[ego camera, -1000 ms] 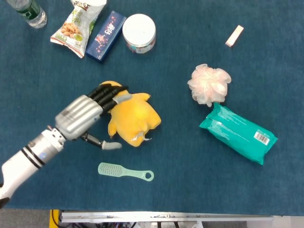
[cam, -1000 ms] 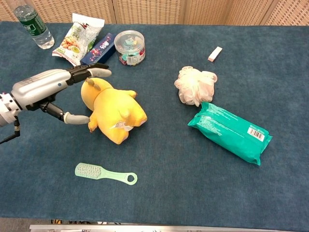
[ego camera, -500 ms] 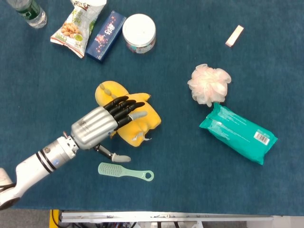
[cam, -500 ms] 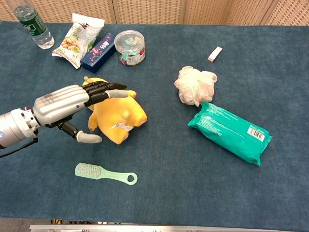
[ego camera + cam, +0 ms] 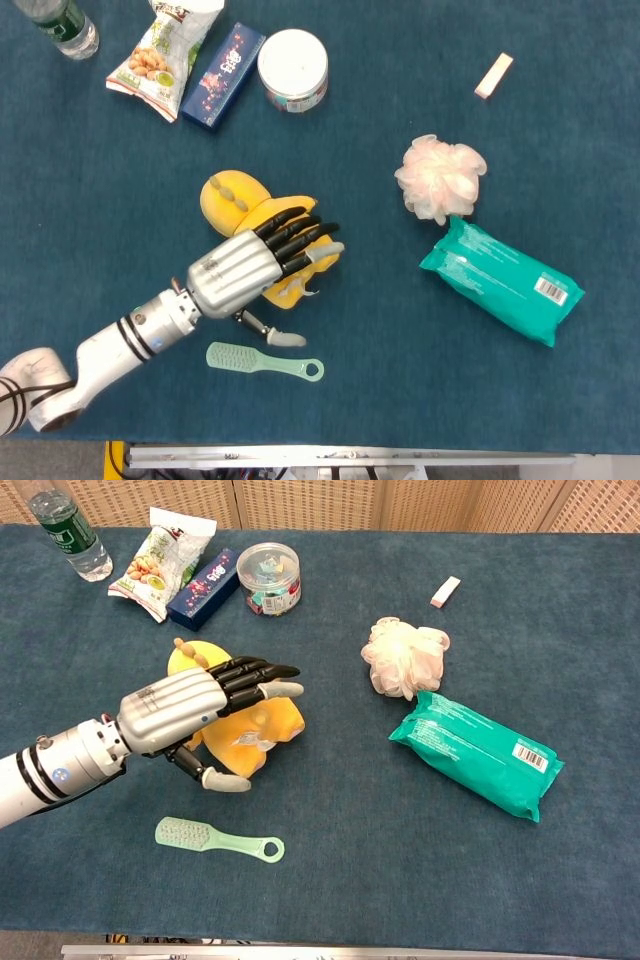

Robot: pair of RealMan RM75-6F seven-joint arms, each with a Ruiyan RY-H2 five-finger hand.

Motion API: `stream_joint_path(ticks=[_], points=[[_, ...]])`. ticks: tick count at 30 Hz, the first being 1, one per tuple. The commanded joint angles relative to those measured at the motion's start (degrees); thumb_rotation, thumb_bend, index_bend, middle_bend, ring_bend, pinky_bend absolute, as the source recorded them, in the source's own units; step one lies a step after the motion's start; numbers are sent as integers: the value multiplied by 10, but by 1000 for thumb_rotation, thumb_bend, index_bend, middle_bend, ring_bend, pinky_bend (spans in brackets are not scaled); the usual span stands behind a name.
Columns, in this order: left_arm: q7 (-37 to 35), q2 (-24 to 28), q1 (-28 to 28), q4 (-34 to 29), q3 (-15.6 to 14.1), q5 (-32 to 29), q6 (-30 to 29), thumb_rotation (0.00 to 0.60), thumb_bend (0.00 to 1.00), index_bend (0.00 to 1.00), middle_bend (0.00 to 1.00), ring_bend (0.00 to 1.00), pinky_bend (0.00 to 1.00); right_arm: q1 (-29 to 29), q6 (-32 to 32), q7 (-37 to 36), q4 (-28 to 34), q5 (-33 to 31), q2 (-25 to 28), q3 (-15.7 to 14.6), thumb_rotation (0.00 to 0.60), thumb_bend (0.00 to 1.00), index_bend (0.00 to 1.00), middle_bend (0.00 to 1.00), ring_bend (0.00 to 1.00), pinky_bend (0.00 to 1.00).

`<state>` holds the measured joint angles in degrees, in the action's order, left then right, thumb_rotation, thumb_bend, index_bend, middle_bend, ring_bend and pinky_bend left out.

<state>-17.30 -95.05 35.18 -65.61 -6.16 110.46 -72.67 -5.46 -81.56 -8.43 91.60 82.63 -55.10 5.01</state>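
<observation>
While the left hand [image 5: 262, 262] hovers flat over it with fingers [image 5: 262, 672] extended and spread, gripping nothing, the yellow plush toy [image 5: 232, 197] lies on the blue carpet-like table cover [image 5: 400, 360] left of centre. Its long axis runs from 10 o'clock to 4 o'clock in the head view, the rounded head end pointing toward 10 o'clock; the soft body is largely hidden under the hand. Whether the fingers touch the plush cannot be told.

At 6 o'clock from the toy, near the thumb, lies a mint-green plastic brush [image 5: 263, 362], handle pointing to 3 o'clock. At 3 o'clock, well apart, sit a pale pink mesh bath pouf [image 5: 440, 178] and, just beside it, a teal soft-pack of wipes [image 5: 500, 280]. At 12 o'clock stand a round clear tub with white lid [image 5: 292, 69], a dark blue carton [image 5: 224, 76] and a glossy snack bag [image 5: 158, 56].

The right hand appears in neither view.
</observation>
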Motion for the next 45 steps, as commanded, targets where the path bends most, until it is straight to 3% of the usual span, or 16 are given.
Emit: stream_joint_path(ticks=[1,11,24,32,45], points=[[6,-15,8,17,4,-1,-6,121,23,0,0,0,0,1,1,0,0,-2,0,0,600,215,408,374,243,267],[28,-48,29,46,6,-8,3,120,23,0,0,0,0,4,1,0,-1,-7,2,1,600,215,408,374,247,267],[112,-69,39,45,-5,-14,21,120,23,0,0,0,0,9,-1,-4,-2,-9,5,0,600,214,408,373,247,267],[143,-64,30,47,-14,-19,15,120,23,0,0,0,0,9,-1,-10,-6,-7,2,0,600,215,408,374,248,267],[161,-12,12,16,-28,-25,-14,120,23,0,0,0,0,2,11,-13,-13,-2,-7,0,600,214,408,374,247,267]])
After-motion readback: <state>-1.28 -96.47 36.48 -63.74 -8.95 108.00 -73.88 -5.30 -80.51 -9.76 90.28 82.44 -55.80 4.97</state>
